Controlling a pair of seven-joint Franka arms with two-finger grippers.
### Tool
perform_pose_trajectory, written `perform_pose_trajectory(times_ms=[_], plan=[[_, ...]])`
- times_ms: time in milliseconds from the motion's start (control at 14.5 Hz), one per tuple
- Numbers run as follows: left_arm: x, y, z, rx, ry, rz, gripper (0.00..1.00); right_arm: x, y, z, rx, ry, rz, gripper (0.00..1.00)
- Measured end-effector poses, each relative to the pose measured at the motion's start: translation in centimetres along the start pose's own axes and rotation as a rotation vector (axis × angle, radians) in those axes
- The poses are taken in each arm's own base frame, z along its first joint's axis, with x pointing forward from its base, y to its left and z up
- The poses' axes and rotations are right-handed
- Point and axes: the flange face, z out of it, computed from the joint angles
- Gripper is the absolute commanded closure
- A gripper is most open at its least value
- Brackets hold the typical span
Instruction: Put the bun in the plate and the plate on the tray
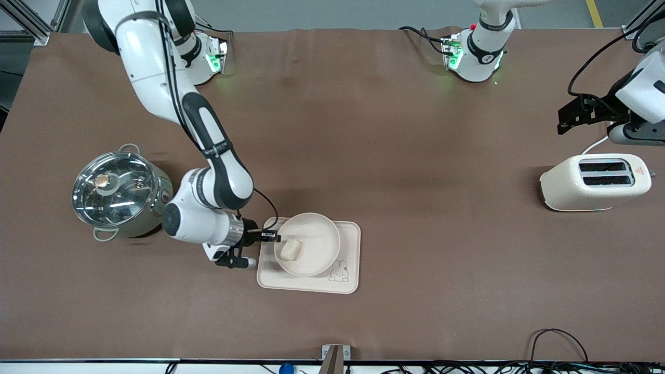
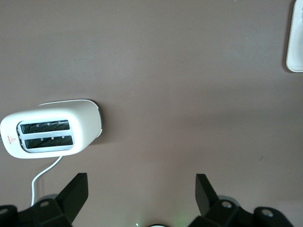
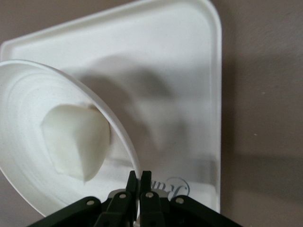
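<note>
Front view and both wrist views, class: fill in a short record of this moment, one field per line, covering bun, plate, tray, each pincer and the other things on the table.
bun: lying in the plate
plate: over the tray, rim pinched, tilted in the right wrist view
tray: flat on the table, bunny drawing showing
right pincer: shut on the plate's rim
left pincer: open, waits above the table near the toaster
toaster: at the left arm's end
lidded pot: at the right arm's end
</note>
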Motion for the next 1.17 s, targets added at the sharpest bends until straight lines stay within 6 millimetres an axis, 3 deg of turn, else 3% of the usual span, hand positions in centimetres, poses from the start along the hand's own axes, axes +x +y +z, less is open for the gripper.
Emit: perform_pose_trajectory(times_ms=[138,206,275,344,412,550,825,962,1169], plan=[[0.3,0.0,0.2,-0.001,0.0,0.0,0.0,0.0,-0.3,1.1,0.001,-0.013,-0.006,0.97],[0.4,-0.1,0.3,-0.002,0.0,0.0,0.0,0.1,-0.5,1.1,0.003,-0.015,-0.011,0.86],[0.6,-0.1,0.4,-0.003,-0.001,0.0,0.0,0.2,-0.7,1.1,0.004,-0.018,-0.014,0.63],[0.8,-0.1,0.4,-0.004,-0.002,0.0,0.0,0.2,-0.8,1.0,0.003,-0.022,-0.019,0.27],[0.9,-0.1,0.5,-0.004,-0.002,0.0,0.0,0.2,-1.0,0.8,0.0,-0.032,-0.028,0.0],[1.0,-0.1,0.6,-0.005,-0.003,0.0,0.0,0.7,-1.3,-0.2,-0.007,-0.044,-0.047,0.0],[1.2,-0.3,0.5,-0.005,0.005,-0.003,0.0,2.6,-0.8,-4.2,-0.089,0.009,-0.115,0.0],[1.5,-0.5,0.5,-0.006,0.015,-0.005,0.0,3.8,-0.3,-8.1,-0.152,0.062,-0.153,0.0],[1.7,-0.5,0.6,-0.007,0.015,-0.006,0.0,4.5,1.6,-16.2,-0.248,0.097,-0.156,0.0]])
